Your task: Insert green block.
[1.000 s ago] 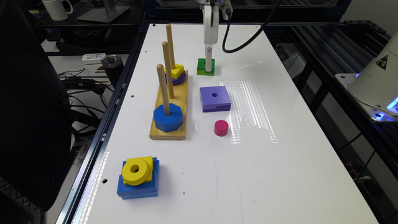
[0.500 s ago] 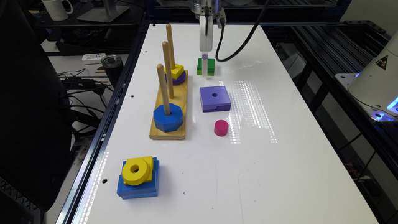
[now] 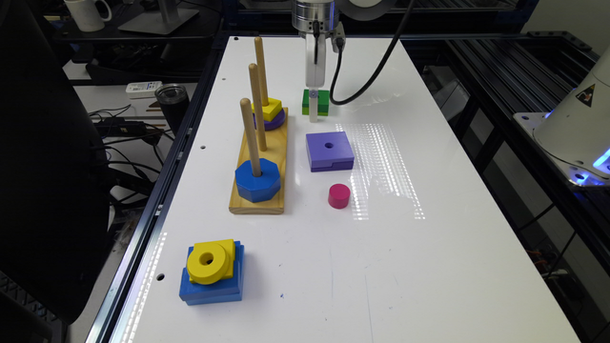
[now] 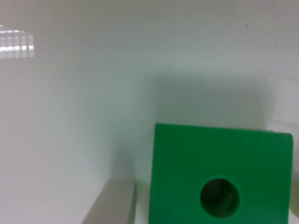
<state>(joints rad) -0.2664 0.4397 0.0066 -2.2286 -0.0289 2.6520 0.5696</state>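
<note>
The green block [image 3: 321, 102] lies flat on the white table [image 3: 429, 247], just beyond the purple square block. My gripper [image 3: 313, 108] has come down from above and straddles it, open. In the wrist view the green block [image 4: 219, 172] shows its dark green top and centre hole. One pale finger [image 4: 111, 201] stands beside it with a strip of table between them. The wooden peg board [image 3: 259, 157] with three upright pegs sits toward the exterior view's left of the block.
On the peg board a blue octagon [image 3: 257, 180] sits on the near peg, and a yellow square over a purple piece [image 3: 268, 113] on the far peg. Also on the table are a purple square block [image 3: 330, 150], a pink cylinder [image 3: 339, 196] and a yellow ring on a blue block [image 3: 211, 271].
The gripper has shifted slightly toward the exterior view's left and come down, so its fingers now stand at the block's level. The green block has not moved.
</note>
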